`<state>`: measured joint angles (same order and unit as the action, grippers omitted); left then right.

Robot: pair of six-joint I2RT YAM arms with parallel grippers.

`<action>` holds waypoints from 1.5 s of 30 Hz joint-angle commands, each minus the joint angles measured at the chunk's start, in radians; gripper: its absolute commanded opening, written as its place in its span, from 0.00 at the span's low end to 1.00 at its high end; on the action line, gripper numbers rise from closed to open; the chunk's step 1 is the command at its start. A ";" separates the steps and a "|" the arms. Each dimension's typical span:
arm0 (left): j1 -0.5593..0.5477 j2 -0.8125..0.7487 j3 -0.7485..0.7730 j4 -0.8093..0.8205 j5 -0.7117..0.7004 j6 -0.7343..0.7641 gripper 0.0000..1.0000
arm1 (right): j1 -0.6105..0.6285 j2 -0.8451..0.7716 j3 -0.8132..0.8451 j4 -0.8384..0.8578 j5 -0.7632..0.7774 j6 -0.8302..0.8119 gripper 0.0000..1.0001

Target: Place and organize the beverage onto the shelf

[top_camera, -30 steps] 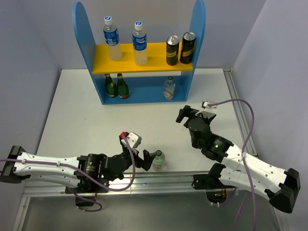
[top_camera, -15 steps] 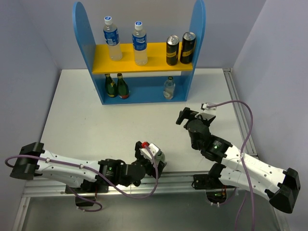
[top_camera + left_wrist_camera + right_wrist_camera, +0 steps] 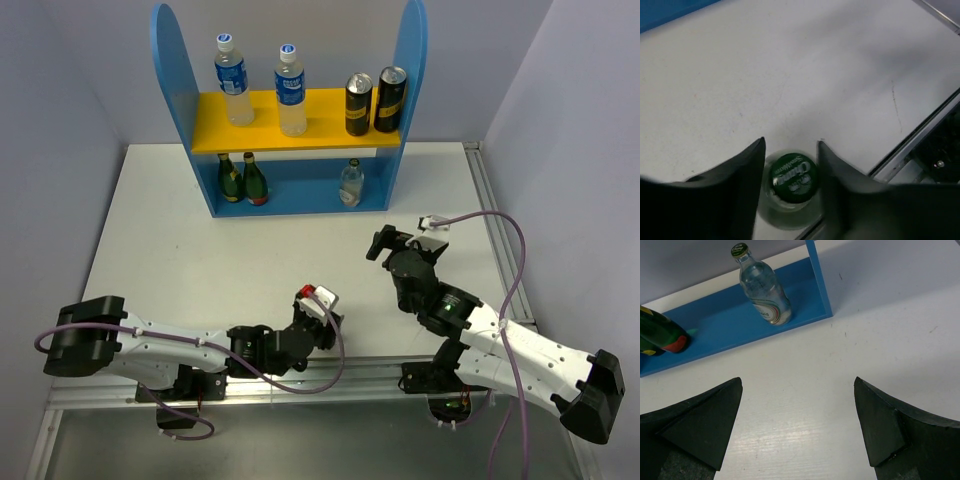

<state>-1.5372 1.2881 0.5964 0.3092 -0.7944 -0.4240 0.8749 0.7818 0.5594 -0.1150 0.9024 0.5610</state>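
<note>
The left tool (image 3: 791,143) stands over a short clear bottle (image 3: 792,178) with a green cap. One finger sits on each side of the glass, close against it; I cannot tell whether they are pressing it. This bottle stands upright on the bench (image 3: 180,250) at about 6 o'clock, close to the near edge.

The right tool (image 3: 797,385) is released, its fingers wide apart with nothing between them. It is low over the bench toward 4 o'clock and faces the shelf (image 3: 170,60) at 12 o'clock.

On the yellow upper board (image 3: 320,140), two blue-labelled water bottles (image 3: 231,85) (image 3: 291,92) stand at the 9 o'clock end. Two black-and-gold cans (image 3: 359,105) (image 3: 390,98) stand at the 3 o'clock end.

On the blue base (image 3: 300,200), two dark green bottles (image 3: 231,178) (image 3: 255,180) stand side by side at the 9 o'clock end. A second short clear bottle (image 3: 762,290) stands alone near the 3 o'clock end.
</note>
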 commanded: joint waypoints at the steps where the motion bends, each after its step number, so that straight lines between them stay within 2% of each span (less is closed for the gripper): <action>1: 0.015 0.023 0.009 0.076 -0.035 0.031 0.39 | 0.007 -0.015 -0.009 0.034 0.043 0.014 1.00; 2: 0.018 0.030 0.019 0.073 -0.038 0.030 0.32 | 0.007 -0.018 -0.009 0.034 0.043 0.016 1.00; 3: 0.020 0.037 0.022 0.071 -0.048 0.031 0.21 | 0.007 -0.021 -0.010 0.034 0.043 0.014 1.00; 6: 0.026 0.051 0.032 0.074 -0.060 0.039 0.00 | 0.006 -0.027 -0.013 0.035 0.043 0.017 1.00; 10: 0.063 0.068 0.045 0.119 -0.055 0.102 0.00 | 0.006 -0.030 -0.016 0.038 0.041 0.019 0.99; 19: 0.310 0.132 0.140 0.254 0.020 0.284 0.00 | 0.004 -0.049 -0.027 0.043 0.050 0.019 1.00; 23: 0.435 0.183 0.238 0.307 0.105 0.355 0.00 | -0.004 -0.053 -0.036 0.049 0.046 0.022 1.00; 31: 0.616 0.313 0.457 0.340 0.211 0.447 0.00 | -0.020 -0.042 -0.039 0.061 0.013 0.023 0.99; 40: 0.759 0.543 0.730 0.340 0.305 0.433 0.00 | -0.028 -0.045 -0.044 0.072 -0.019 0.025 0.99; 45: 0.795 0.660 0.795 0.422 0.353 0.344 0.00 | -0.030 -0.049 -0.047 0.080 -0.030 0.023 0.99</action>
<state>-0.7528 1.9400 1.3022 0.5282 -0.4934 -0.0341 0.8528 0.7422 0.5171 -0.0795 0.8753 0.5701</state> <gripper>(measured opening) 0.366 0.993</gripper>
